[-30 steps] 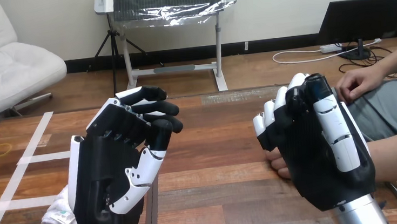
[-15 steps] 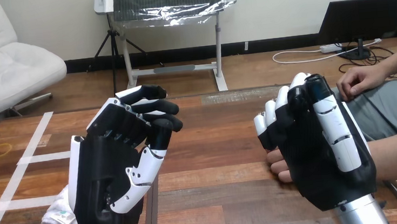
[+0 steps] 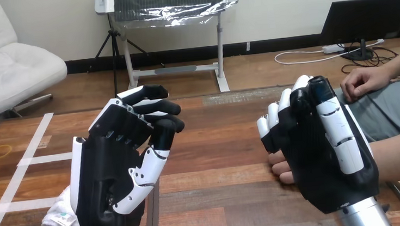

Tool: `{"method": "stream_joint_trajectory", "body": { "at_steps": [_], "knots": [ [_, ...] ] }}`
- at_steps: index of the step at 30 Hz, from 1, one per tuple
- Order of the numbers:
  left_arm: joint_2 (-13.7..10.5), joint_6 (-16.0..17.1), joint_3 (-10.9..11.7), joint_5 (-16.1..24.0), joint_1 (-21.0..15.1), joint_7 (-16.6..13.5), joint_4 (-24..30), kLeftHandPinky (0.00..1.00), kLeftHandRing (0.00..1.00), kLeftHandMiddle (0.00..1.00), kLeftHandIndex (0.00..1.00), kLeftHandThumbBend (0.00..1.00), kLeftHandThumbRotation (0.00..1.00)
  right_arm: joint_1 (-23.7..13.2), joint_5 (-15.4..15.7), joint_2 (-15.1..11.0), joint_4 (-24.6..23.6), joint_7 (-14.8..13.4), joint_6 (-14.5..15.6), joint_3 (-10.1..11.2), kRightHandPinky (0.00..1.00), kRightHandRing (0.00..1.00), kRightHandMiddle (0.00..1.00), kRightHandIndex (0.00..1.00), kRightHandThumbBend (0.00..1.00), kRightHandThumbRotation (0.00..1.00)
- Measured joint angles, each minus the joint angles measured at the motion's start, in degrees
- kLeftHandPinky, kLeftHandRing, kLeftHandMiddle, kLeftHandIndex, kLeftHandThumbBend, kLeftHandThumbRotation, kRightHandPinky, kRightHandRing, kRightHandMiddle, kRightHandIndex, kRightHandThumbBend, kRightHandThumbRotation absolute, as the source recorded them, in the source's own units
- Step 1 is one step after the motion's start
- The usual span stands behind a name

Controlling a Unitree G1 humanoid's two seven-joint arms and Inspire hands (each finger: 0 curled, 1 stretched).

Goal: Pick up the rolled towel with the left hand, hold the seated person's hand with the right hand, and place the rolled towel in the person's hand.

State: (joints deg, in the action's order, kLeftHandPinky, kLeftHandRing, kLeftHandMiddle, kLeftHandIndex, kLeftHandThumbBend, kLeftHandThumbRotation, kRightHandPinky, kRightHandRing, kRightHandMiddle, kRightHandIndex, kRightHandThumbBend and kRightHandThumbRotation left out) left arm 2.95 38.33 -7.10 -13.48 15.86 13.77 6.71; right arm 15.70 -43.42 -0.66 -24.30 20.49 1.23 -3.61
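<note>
Nearest the robot, down at about seven o'clock on the desk (image 3: pixel 217 144), the rolled towel (image 3: pixel 57 224) lies on the wood. It is a white bundle, mostly hidden behind the left hand (image 3: pixel 111 181). That hand is raised in front of it, palm side showing, with its fingers curled over toward the thumb and closed on nothing. The towel isn't in its grasp, and I can't tell from here whether the wrist brushes the roll.

To my eye the towel looks light and soft, something that squashes rather than slips. I'd judge it wants a wrap round the middle of the roll, fingers over the top and thumb behind, so the layers stay wound. A pinch at one end would likely let it droop or unroll. It can't break, and the cloth should grip well against those hard fingers. The hand would have to uncurl and drop toward seven o'clock first.

Across at about four o'clock, the right hand (image 3: pixel 327 156) stands upright with its fingers curled in and held close together. The person's nearer hand (image 3: pixel 280 169) lies on the desk just behind it, its fingertips peeking out on the nine o'clock side. I can't say whether the two are touching or merely beside each other, and I see nothing curled round it.

Further off, at two o'clock, the person's farther hand (image 3: pixel 361 81) is loosely closed, well apart from both robot hands.
</note>
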Motion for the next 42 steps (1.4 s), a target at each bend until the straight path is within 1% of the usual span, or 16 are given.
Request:
{"method": "stream_joint_trajectory", "body": {
  "at_steps": [19, 29, 42],
  "knots": [
    [-0.01, 0.0, -0.22, -0.27, -0.06, 0.06, 0.0, 0.48, 0.5, 0.56, 0.62, 0.54, 0.25, -0.1, -1.08, 0.0, 0.68, 0.0, 0.03, 0.04, 0.09, 0.18, 0.27, 0.32, 0.54, 0.35],
    [-0.02, 0.0, -0.41, -0.25, -0.1, 0.03, 0.0, 0.48, 0.5, 0.56, 0.62, 0.55, 0.26, -0.15, -1.17, 0.0, 0.83, -0.02, 0.04, 0.05, 0.09, 0.17, 0.26, 0.31, 0.54, 0.35],
    [-0.03, 0.0, -1.1, -0.44, -0.21, 0.03, 0.0, 0.47, 0.5, 0.56, 0.61, 0.55, 0.24, -0.18, -1.26, 0.01, 0.83, -0.47, 0.19, 0.18, 0.08, 0.17, 0.25, 0.31, 0.55, 0.35]
  ]
}}
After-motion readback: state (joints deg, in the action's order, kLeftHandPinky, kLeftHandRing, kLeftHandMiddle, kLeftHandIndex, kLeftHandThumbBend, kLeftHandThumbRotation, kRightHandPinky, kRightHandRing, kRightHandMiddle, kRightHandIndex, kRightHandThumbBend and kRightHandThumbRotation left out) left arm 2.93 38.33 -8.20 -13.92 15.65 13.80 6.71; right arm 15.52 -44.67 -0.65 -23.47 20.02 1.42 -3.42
